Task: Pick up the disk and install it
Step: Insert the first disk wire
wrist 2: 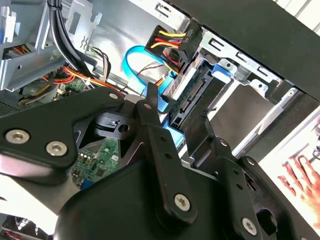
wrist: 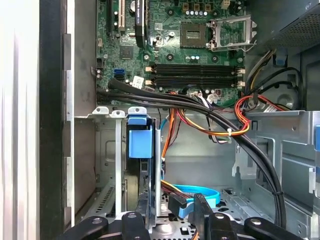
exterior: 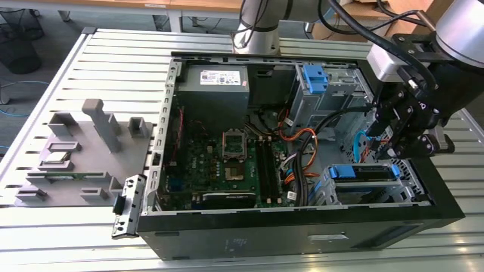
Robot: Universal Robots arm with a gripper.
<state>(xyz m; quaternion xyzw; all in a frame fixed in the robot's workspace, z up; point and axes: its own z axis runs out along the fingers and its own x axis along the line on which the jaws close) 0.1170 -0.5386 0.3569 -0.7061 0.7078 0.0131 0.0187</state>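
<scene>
The disk (exterior: 344,171) is seen seated in the metal drive cage (exterior: 412,190) at the lower right corner of the open computer case (exterior: 302,241), in the lower right of the exterior view. Its blue bracket is turned upward, about level with the cage's top edge. The gripper (exterior: 397,150) is held over the cage's right end, close to the case's right wall. It is not clamped on the disk. In the second wrist view, a blue ribbon cable (wrist 2: 129,62) and a red-yellow-black wire plug (wrist 2: 167,42) are crowded at the disk's connector edge. Orange cables (exterior: 298,139) are bundled just left of the cage. Wider open room is left over the motherboard (exterior: 226,158) at centre frame. A bare blue bracket (exterior: 314,79) is set in the upper bay.
</scene>
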